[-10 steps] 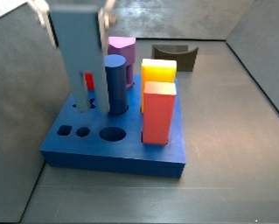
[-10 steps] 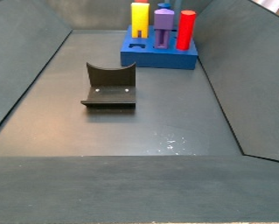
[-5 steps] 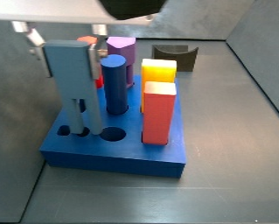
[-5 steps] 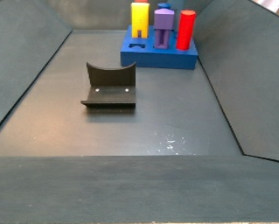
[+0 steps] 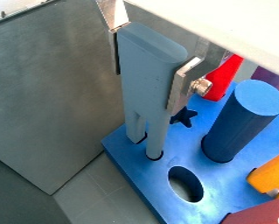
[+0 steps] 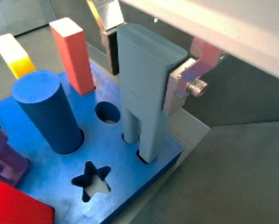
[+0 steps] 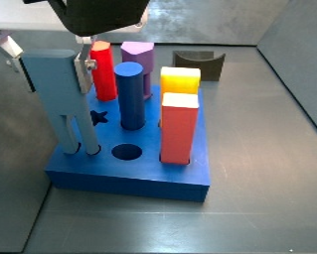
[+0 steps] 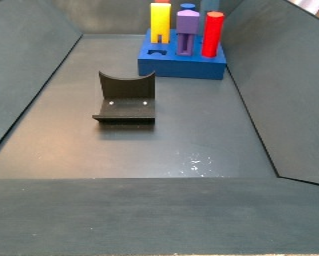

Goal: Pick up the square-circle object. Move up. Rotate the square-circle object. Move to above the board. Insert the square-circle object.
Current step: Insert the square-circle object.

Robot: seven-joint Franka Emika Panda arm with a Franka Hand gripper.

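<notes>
My gripper (image 7: 50, 62) is shut on the square-circle object (image 7: 62, 94), a tall pale grey-blue block held upright. Both wrist views show silver fingers (image 5: 184, 80) (image 6: 183, 77) clamping its upper part; the gripper also shows there (image 5: 149, 74) (image 6: 145, 72). Its two narrow legs (image 6: 146, 144) reach the top of the board (image 7: 134, 177) at the small holes by the corner; how deep they sit I cannot tell. The board's star hole (image 6: 94, 177) and large round hole (image 7: 126, 153) are open. The far side view shows the board (image 8: 182, 68) but not the gripper.
On the board stand a dark blue cylinder (image 7: 131, 94), a red cylinder (image 7: 103, 67), a purple peg (image 7: 138, 58), a yellow block (image 7: 180, 79) and a red-orange rectangular block (image 7: 181, 129). The fixture (image 8: 124, 98) stands on the floor apart from the board.
The gripper has carried the square-circle object down and towards the board's corner; its legs have come from above the board to the small holes.
</notes>
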